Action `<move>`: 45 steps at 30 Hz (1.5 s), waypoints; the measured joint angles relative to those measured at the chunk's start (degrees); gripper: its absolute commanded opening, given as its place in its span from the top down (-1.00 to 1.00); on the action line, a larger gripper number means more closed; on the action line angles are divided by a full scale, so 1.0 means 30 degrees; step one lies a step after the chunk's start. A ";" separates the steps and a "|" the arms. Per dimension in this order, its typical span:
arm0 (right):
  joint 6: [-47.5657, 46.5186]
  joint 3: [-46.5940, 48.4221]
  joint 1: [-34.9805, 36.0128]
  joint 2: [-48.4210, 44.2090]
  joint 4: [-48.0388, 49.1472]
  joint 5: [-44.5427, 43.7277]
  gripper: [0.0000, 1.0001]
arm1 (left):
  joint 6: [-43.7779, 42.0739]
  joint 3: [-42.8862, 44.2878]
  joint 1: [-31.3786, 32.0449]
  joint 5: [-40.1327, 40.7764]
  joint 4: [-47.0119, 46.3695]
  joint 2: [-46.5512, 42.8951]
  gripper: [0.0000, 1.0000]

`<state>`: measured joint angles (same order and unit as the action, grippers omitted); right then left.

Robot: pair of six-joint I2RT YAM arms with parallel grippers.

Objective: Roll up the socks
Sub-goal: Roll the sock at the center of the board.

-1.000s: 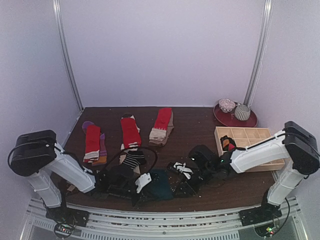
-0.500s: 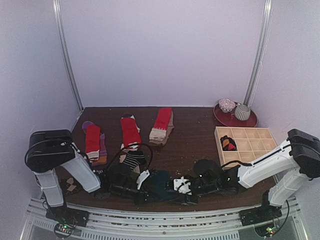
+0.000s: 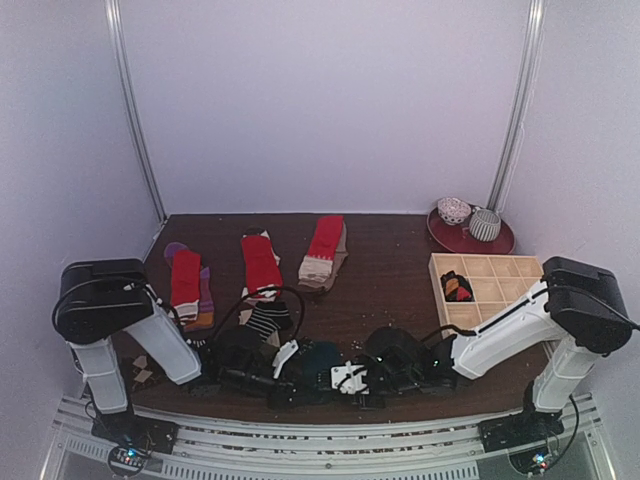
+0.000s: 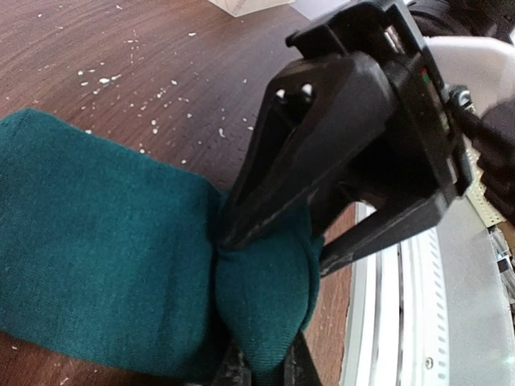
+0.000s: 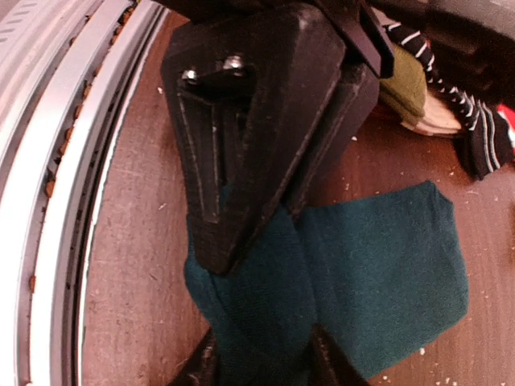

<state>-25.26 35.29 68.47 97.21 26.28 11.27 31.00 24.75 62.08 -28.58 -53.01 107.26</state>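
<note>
The dark teal sock lies at the near edge of the table, between both arms. In the left wrist view a bunched fold of the teal sock is pinched by my left gripper, which is shut on it. My right gripper is closing on the same fold of the teal sock from the other side. The two grippers meet nose to nose over that fold, left gripper and right gripper. The rest of the teal sock lies flat.
A red-and-purple pair, a red-and-white pair and a red-and-beige pair lie flat at the back left. A black-and-white striped sock sits by the left arm. A wooden compartment tray holds a black-and-orange roll. A red plate with bowls stands behind it. The metal rail runs close by.
My right gripper has swung left and down to the teal sock and is closing on its fold. The left gripper has kept its hold, shifting only slightly.
</note>
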 measured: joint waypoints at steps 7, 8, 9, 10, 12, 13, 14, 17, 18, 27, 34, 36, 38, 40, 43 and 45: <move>0.1719 0.2244 -0.0051 0.1268 -0.1858 -0.0102 0.66 | -0.0984 -0.0255 0.0000 0.0437 0.2761 -0.2317 -0.60; 0.2127 0.2492 -0.0109 0.1355 -0.2106 0.0095 0.66 | -0.1311 -0.0262 0.0044 0.0743 0.3614 -0.2987 -0.65; 0.2630 0.2703 -0.0197 0.1392 -0.2433 0.0248 0.66 | -0.1683 -0.0262 0.0087 0.1239 0.4845 -0.3832 -0.71; 0.3118 0.2892 -0.0299 0.1392 -0.2798 0.0437 0.65 | -0.2120 -0.0262 0.0153 0.1749 0.6084 -0.4765 -0.79; 0.4138 0.3351 -0.0561 0.1392 -0.3759 0.1071 0.64 | -0.3045 -0.0284 0.0182 0.2951 0.8153 -0.6637 -0.83; 0.4583 0.3585 -0.0648 0.1392 -0.4240 0.1370 0.64 | -0.3526 -0.0299 0.0204 0.3541 0.8881 -0.7541 -0.83; 0.5136 0.3978 -0.0780 0.1428 -0.5005 0.1770 0.63 | -0.3905 -0.0306 0.0233 0.4007 0.9296 -0.8196 -0.83; 0.6535 0.5508 -0.1158 0.1909 -0.7475 0.3002 0.62 | -0.5268 -0.0495 0.0809 0.5595 0.9697 -1.0032 -0.82; 0.6885 0.5952 -0.1275 0.2091 -0.8131 0.3366 0.62 | -0.5690 -0.0583 0.1144 0.6018 0.9610 -1.0375 -0.82; 0.9406 0.7300 -0.3060 0.3184 -1.1045 0.8087 0.63 | -0.8284 -0.0605 0.2098 0.7322 0.7730 -0.7781 -0.78; 0.9930 0.7410 -0.3657 0.3643 -1.1169 0.9697 0.63 | -0.9151 0.0386 0.2149 0.7431 0.6717 -0.4860 -0.52; 0.9996 0.7446 -0.3708 0.3723 -1.1176 0.9879 0.63 | -0.9245 0.0678 0.2171 0.7373 0.6404 -0.4386 -0.33; 1.0003 0.7475 -0.3723 0.3789 -1.1191 1.0040 0.63 | -0.9260 0.0823 0.2178 0.7315 0.6098 -0.4116 -0.03; 1.0018 0.7497 -0.3745 0.3832 -1.1191 1.0171 0.62 | -0.9231 0.1042 0.2186 0.7227 0.5974 -0.3840 0.10; 1.0061 0.7504 -0.3781 0.3869 -1.1191 1.0258 0.62 | -0.9231 0.1435 0.2186 0.6965 0.5668 -0.3082 0.57; 1.0069 0.7512 -0.3803 0.3883 -1.1213 1.0265 0.61 | -0.9041 0.1523 0.2200 0.6666 0.5486 -0.2652 1.00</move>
<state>4.95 57.82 57.06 108.86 -7.35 42.06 3.88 29.32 68.69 -8.58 -36.56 99.31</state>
